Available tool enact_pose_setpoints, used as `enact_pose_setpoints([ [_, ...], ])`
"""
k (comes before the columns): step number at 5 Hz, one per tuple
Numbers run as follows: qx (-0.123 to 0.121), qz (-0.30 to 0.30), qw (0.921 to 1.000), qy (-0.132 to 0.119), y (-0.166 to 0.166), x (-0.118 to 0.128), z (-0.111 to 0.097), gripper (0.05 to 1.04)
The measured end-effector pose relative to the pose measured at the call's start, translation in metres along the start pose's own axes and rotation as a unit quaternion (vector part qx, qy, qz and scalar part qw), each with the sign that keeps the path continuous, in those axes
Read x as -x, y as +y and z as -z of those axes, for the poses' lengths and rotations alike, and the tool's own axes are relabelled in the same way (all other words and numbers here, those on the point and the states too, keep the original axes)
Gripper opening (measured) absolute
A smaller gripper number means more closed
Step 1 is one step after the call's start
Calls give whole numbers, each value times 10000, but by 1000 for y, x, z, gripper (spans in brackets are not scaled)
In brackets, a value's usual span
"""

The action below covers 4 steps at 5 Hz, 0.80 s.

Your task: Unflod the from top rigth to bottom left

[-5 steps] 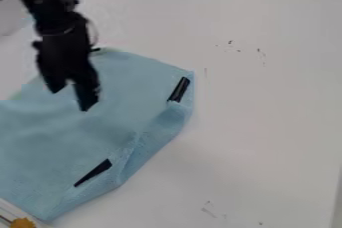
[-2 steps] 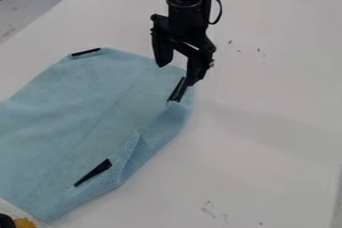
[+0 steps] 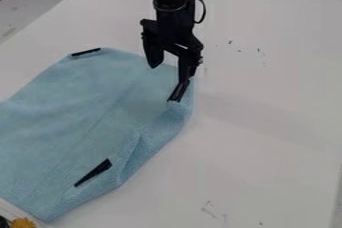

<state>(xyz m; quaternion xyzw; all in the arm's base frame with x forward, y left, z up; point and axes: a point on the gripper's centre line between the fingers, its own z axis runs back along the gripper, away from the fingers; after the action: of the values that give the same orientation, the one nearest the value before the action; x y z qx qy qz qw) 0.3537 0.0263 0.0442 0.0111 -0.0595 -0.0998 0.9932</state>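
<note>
Tool (image 3: 168, 74) was open at black clip (image 3: 178, 92) on blue cloth (image 3: 80, 112); off-centre closing could've caught clip only, leaving folded edge (image 3: 159, 134) ungripped.

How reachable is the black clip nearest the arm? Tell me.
Probably yes: the pincer hangs open, one fingertip right by the black clip's upper end, and nothing seems in the way.

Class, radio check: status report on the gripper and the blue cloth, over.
Gripper open, at upper right of blue cloth. Cloth's lower right edge folded over. Black clip right at one fingertip; contact unclear.
</note>
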Motion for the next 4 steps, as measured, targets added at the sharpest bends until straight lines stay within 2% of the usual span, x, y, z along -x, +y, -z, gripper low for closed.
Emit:
enact_pose_setpoints([
  [4,104,148,9993,313,-5,-4,28,995],
])
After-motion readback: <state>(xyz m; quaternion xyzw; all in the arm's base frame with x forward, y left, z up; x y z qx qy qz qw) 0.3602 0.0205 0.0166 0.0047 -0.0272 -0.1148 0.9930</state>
